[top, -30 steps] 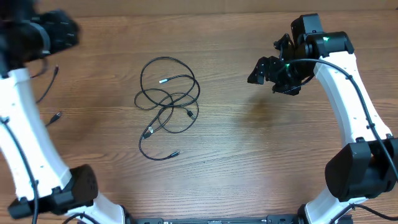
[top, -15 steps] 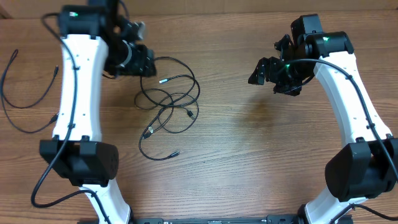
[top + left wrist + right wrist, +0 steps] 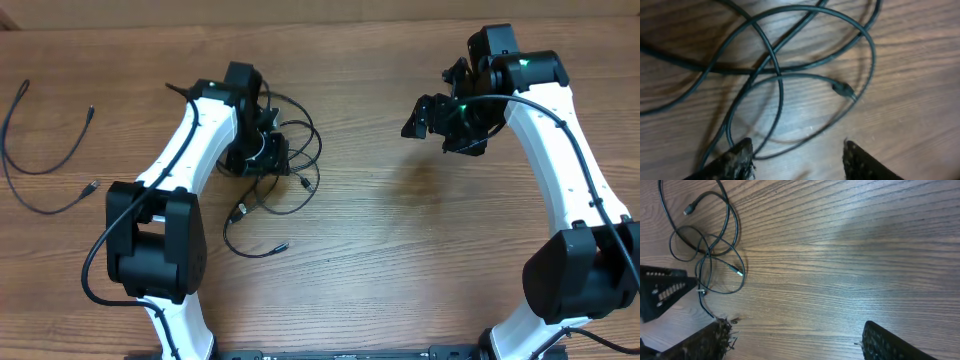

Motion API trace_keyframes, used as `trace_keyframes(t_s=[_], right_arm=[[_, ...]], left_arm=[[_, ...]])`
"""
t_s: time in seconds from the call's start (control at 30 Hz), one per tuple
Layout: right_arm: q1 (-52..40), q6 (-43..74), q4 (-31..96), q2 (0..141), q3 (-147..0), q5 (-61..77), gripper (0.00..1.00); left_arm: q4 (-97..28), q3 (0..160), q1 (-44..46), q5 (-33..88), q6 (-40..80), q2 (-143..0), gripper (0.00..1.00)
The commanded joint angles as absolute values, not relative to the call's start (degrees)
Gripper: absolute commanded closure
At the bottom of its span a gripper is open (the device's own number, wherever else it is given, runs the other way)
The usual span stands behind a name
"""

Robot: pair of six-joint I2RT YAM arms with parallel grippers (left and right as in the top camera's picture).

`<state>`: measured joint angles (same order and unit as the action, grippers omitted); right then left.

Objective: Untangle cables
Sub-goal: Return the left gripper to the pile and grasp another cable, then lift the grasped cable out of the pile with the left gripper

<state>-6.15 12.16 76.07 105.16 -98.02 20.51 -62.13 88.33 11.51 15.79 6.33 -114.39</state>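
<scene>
I see the wooden surface (image 3: 400, 260) with both arms over it. My left arm (image 3: 190, 150) reaches into the middle; my right arm (image 3: 560, 160) hangs over bare wood, well apart from the cords. The tangle of cables (image 3: 285, 185) lies left of centre, its loops crossing one another, right under the left claw (image 3: 797, 150). That claw is spread, one fingertip just beside a strand, nothing pinched. Loose cables (image 3: 40, 172) lie apart near the left edge. The right claw (image 3: 795, 327) is spread wide and empty. A small plug (image 3: 844, 90) lies inside one loop.
</scene>
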Motion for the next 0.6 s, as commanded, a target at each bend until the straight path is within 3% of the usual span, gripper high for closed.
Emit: trace_keyframes(t_s=[0.0, 0.23, 0.4, 0.57], right_arm=[[-6.37, 11.9, 75.9, 104.27, -98.3, 19.92, 0.17], [-6.37, 11.9, 75.72, 104.27, -98.3, 19.94, 0.17], [-6.37, 11.9, 75.48, 104.27, -98.3, 19.92, 0.17], [-6.37, 11.9, 75.35, 104.27, -98.3, 19.94, 0.17]], left_arm=[[-59.9, 86.24, 12.1, 10.83, 9.15, -112.44, 0.44], [-61.08, 84.99, 13.98, -0.4, 19.4, -112.44, 0.43], [-58.61, 81.23, 14.74, 1.8, 20.16, -112.44, 0.48], [-53.28, 74.98, 15.03, 3.2, 23.09, -112.46, 0.74]])
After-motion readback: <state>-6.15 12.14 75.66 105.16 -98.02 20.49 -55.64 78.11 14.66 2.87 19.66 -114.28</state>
